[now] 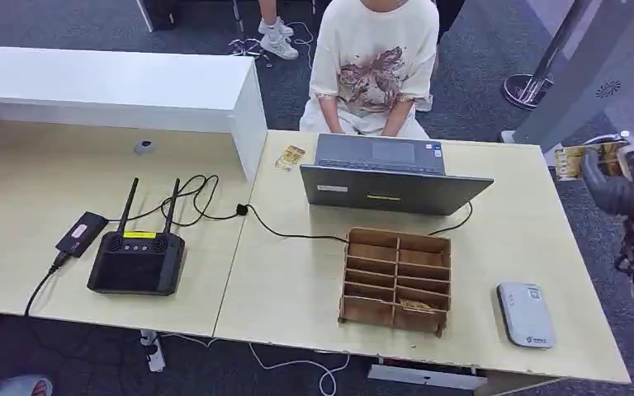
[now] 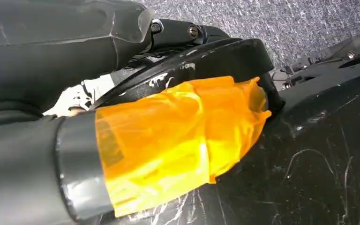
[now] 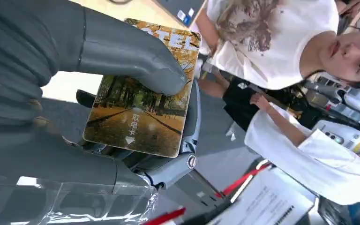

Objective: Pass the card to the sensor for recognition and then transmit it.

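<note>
- the robot's right hand (image 3: pixel 65 93) is up off the far right end of the light wooden bench (image 1: pixel 297 280), thick grey thumb pressing a glossy card printed with an autumn tree scene (image 3: pixel 143 93) against the darker fingers (image 3: pixel 168 164) behind it, so the card's properly pinched
- from the head view that same card (image 1: pixel 582 158) sits past the bench's right edge, up in the air
- the small grey card sensor with rounded corners (image 1: pixel 526 314) lies flat near the front right corner of the bench, well apart from the card
- brown wooden divided tray (image 1: pixel 396 279) just left of the sensor, grey laptop (image 1: pixel 392 175) behind it with a person in a white printed t-shirt (image 1: pixel 376 62) sitting at it
- left hand (image 2: pixel 122 136) hangs down with orange tape on it, can't tell how its fingers are set
</note>
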